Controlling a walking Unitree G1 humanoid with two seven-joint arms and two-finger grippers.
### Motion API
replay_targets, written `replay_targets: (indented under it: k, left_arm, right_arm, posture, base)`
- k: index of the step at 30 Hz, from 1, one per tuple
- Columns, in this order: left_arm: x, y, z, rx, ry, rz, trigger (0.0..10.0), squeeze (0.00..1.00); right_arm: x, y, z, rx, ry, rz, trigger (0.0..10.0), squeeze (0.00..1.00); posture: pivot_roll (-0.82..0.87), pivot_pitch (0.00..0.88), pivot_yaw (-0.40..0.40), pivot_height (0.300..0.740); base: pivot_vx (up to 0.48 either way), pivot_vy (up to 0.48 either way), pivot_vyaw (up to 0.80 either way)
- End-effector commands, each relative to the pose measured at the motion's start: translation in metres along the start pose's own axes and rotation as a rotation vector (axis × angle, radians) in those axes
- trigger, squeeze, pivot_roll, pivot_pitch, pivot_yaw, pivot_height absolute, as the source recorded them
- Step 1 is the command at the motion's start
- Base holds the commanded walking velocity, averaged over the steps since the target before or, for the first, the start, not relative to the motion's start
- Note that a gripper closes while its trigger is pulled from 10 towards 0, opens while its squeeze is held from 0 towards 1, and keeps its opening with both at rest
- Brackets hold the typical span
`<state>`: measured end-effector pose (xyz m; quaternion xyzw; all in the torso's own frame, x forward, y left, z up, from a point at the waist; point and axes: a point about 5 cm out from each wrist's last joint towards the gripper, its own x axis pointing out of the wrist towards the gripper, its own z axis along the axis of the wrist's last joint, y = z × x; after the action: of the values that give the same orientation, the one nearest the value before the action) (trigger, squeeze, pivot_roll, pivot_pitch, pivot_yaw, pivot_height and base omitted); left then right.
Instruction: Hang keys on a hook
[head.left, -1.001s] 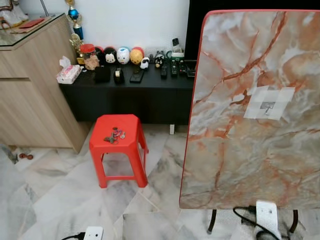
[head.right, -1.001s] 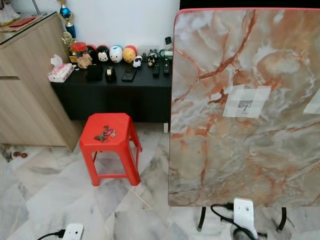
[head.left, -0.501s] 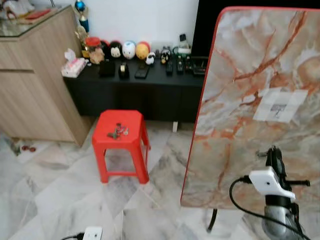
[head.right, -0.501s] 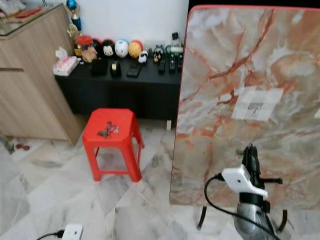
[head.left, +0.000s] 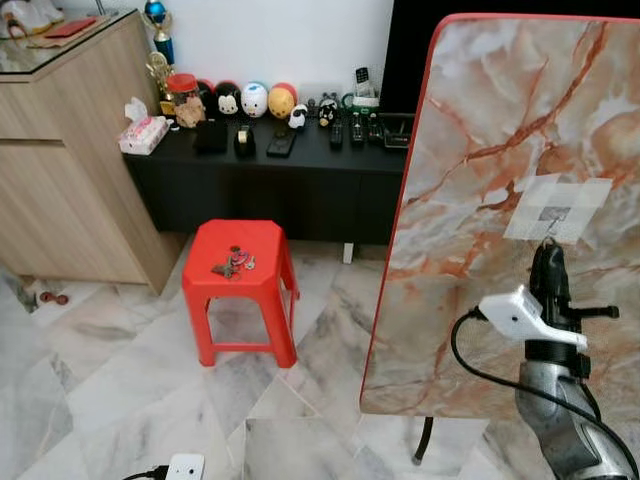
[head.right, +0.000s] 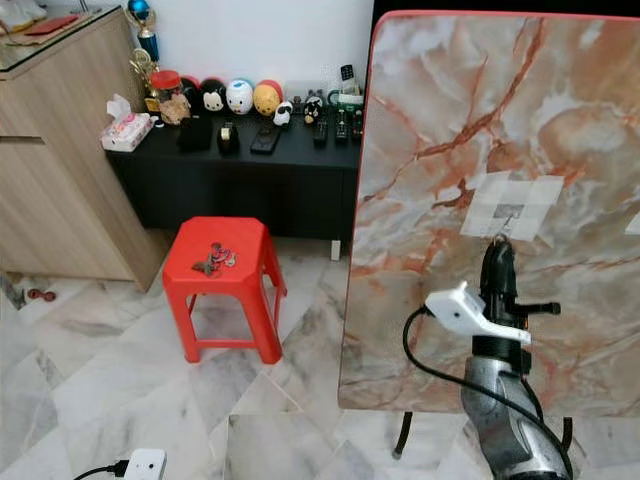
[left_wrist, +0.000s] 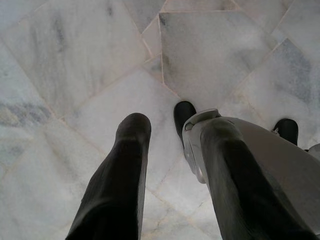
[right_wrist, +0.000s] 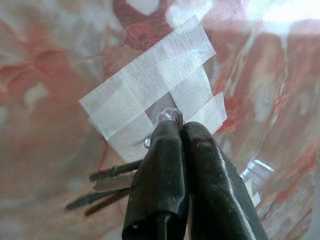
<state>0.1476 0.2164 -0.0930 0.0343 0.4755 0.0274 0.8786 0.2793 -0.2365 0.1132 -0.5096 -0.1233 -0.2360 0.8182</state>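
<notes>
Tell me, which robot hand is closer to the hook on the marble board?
Right. The right gripper, holding keys, sits at the taped hook on the board. The left gripper hangs down over the floor.

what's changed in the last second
The right gripper has risen into view and up the marble board to the taped hook, shut on keys. The red stool and the keys on it have stayed put.

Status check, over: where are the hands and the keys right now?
Right hand shut on keys, tips at the taped hook on the marble board. Left hand idle, pointing at floor. More keys on red stool. Nothing in the way.
</notes>
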Motion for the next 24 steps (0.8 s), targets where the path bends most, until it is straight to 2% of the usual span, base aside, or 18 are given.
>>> replay_targets:
  k: [1, 6, 24]
  left_arm:
    - [-0.001, 0.001, -0.002, -0.001, 0.004, 0.002, 10.0, 0.0]
    - [0.0, 0.002, -0.001, 0.0, 0.002, 0.004, 10.0, 0.0]
    - [0.0, 0.003, 0.0, 0.002, -0.002, 0.006, 10.0, 0.0]
  right_arm:
    - [0.0, 0.003, -0.001, -0.017, 0.022, 0.01, 10.0, 0.0]
    - [0.003, 0.008, -0.001, -0.019, 0.066, 0.016, 10.0, 0.0]
    - [0.02, 0.008, 0.0, -0.062, 0.097, -0.015, 10.0, 0.0]
  posture:
    - [-0.15, 0.0, -0.014, 0.74]
    - [-0.15, 0.0, -0.008, 0.74]
    - [-0.14, 0.0, -0.007, 0.74]
  base:
    - [0.0, 0.0, 0.0]
    - [0.0, 0.0, 0.0]
    - [0.0, 0.0, 0.0]
